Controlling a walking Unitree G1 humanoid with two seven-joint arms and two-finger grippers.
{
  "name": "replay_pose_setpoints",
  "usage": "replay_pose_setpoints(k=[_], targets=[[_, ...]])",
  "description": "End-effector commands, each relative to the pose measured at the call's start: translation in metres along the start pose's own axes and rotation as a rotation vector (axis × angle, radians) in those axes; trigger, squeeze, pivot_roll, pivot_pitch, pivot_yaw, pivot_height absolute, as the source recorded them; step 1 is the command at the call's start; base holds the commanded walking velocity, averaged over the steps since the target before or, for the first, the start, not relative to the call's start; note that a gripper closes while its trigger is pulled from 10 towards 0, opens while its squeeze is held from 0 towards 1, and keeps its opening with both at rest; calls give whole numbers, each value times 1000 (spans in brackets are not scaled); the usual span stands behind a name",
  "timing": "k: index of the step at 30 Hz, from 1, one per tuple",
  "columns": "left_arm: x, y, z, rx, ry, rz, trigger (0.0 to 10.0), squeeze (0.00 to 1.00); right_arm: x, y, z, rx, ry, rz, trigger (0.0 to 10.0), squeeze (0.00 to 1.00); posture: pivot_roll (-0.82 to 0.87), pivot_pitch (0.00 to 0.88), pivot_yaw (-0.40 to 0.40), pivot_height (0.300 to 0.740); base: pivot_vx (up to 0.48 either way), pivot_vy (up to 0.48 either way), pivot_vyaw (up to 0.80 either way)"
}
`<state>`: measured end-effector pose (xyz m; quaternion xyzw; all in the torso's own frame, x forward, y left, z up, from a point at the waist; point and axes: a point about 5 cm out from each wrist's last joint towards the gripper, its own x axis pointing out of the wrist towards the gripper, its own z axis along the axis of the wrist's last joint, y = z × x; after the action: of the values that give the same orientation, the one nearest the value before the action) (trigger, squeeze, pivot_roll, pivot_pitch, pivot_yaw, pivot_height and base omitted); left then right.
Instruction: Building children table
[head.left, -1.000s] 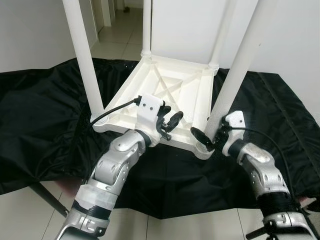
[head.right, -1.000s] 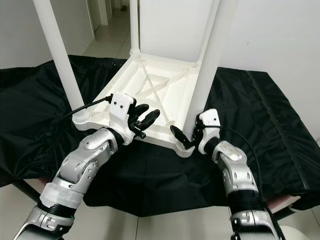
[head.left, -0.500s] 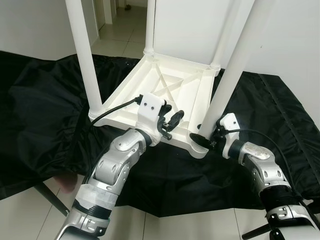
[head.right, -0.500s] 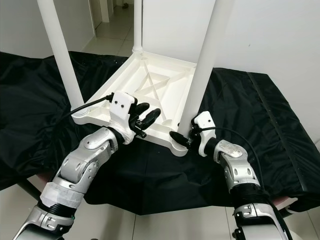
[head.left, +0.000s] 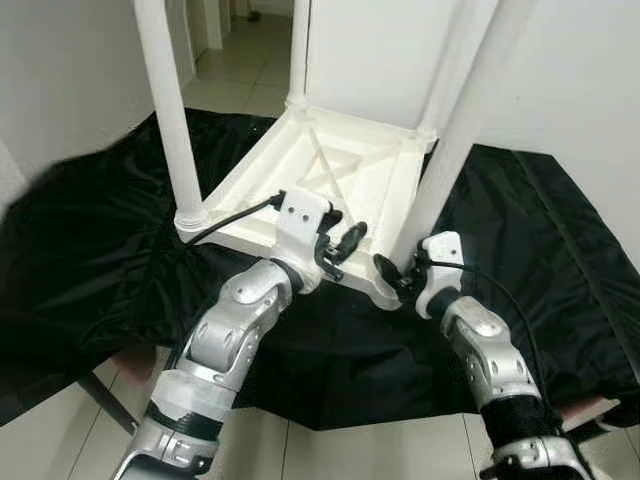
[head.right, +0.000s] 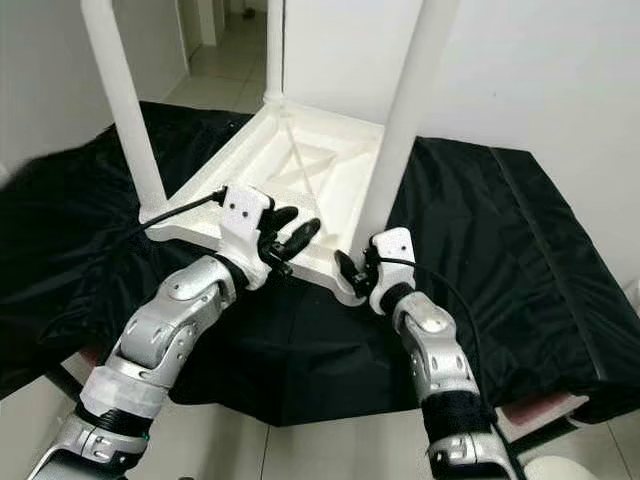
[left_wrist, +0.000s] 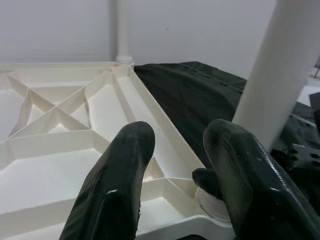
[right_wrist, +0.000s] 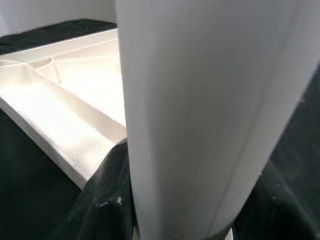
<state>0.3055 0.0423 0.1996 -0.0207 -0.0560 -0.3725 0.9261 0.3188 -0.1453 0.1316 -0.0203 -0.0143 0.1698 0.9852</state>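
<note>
A white children's table (head.left: 330, 170) lies upside down on a black cloth, its legs pointing up. My left gripper (head.left: 338, 245) hovers open over the near rim of the ribbed underside (left_wrist: 60, 125), with nothing between its fingers (left_wrist: 117, 190). My right gripper (head.left: 400, 275) sits at the near right corner, shut on the base of the near right leg (head.left: 450, 150). In the right wrist view that leg (right_wrist: 200, 110) stands between the black fingers (right_wrist: 107, 200), which press on both of its sides. The socket under the leg is mostly hidden.
The black cloth (head.left: 90, 260) covers the whole work surface and hangs over its near edge. Three other white legs (head.left: 165, 100) stand upright. A white wall (head.left: 590, 80) is behind, and tiled floor (head.left: 60, 440) lies below. My left wrist's black cable (head.left: 235, 215) drapes over the table's rim.
My right arm has swung inward to the left while staying on the leg's base, and the table's near right corner has shifted left with it. The left gripper has stayed in place.
</note>
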Motion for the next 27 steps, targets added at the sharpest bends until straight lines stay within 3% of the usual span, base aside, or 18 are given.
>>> replay_pose_setpoints(k=[1,5,6,7,8,9,10,13,19,20,27], targets=[[1,-5,0,9,1,-34,10000,0,-1,10,-3,11,15,-24,10000,0,87,0,-60,740,0,0,0],[1,-5,0,8,1,-34,10000,0,-1,15,-3,53,2,-93,10000,0,87,0,-62,740,0,0,0],[1,-5,-1,7,1,-34,10000,0,0,19,-2,114,-3,-174,10000,0,88,0,-63,740,0,0,0],[1,-5,-1,7,1,-34,10000,0,0,19,-2,114,-3,-174,10000,0,88,0,-63,740,0,0,0],[0,-6,-1,4,2,-33,10000,0,3,25,0,155,-14,-278,10000,0,93,0,-69,740,0,0,0],[0,-6,-1,4,2,-33,10000,0,3,25,0,155,-14,-278,10000,0,93,0,-69,740,0,0,0],[0,-6,-2,2,3,-31,10000,0,5,31,1,188,-23,-354,10000,0,93,0,-71,740,0,0,0],[0,-7,-2,0,1,-28,10000,0,13,43,8,184,-38,-353,10000,0,93,0,-72,740,0,0,0],[1,-6,-1,-2,-3,-25,10000,0,13,41,11,172,-41,-345,10000,0,97,0,-77,740,0,0,0],[1,-6,-1,-1,-6,-22,10000,0,11,37,12,168,-43,-339,10000,1000,96,0,-76,740,0,0,0],[1,-5,1,1,-10,-18,10000,0,3,21,14,145,-45,-368,10000,1000,95,0,-76,740,0,0,0]])
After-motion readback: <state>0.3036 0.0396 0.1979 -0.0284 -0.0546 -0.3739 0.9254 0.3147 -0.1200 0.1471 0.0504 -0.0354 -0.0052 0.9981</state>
